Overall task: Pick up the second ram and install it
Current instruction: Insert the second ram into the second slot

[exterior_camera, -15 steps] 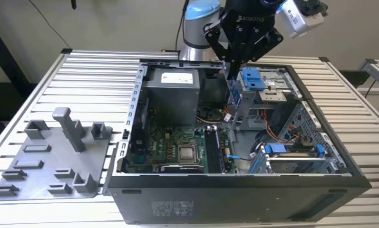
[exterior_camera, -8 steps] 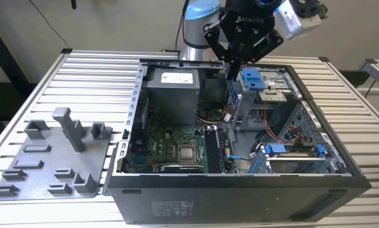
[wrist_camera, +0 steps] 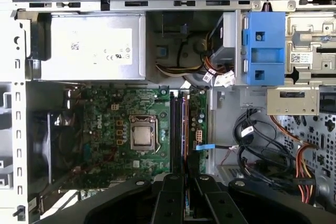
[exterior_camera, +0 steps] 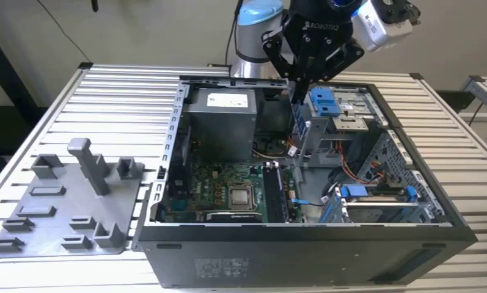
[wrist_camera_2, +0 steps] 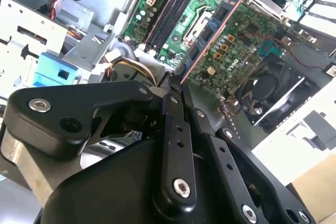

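**Claw clenched on the second ram, above the open case**

Your claw point(wrist_camera_2: 175, 85) is clamped on the second ram point(wrist_camera_2: 210, 38). In the second wrist view the fingers point(wrist_camera_2: 173, 129) press together on one end of the thin card. The rest of it juts out past the fingertips, showing its copper-coloured edge and a row of small chips.

In the exterior view the claw hangs over the open side of the computer case point(exterior_camera: 308, 256), with the card pointing down from it.

Straight below the claw, in the first wrist view, you see the long dark memory slots point(wrist_camera: 174, 129), running in line with the closed fingers. They sit on the green motherboard point(wrist_camera: 105, 114).

Just beside the slots, a little farther from the claw, lies the square silver CPU chip point(wrist_camera: 143, 137). Beyond that, the second wrist view shows a black fan point(wrist_camera_2: 273, 93) at the board's edge.

Farther out past the slots are the grey power supply point(wrist_camera: 89, 45) and a blue drive bracket point(wrist_camera: 264, 45), one on either side of a bundle of cables.

The case stands on the slatted counter point(exterior_camera: 121, 91). Well away from the claw, toward the exterior view's left, a grey tray point(exterior_camera: 64, 201) with upright holders rests on that counter, just beside the case.
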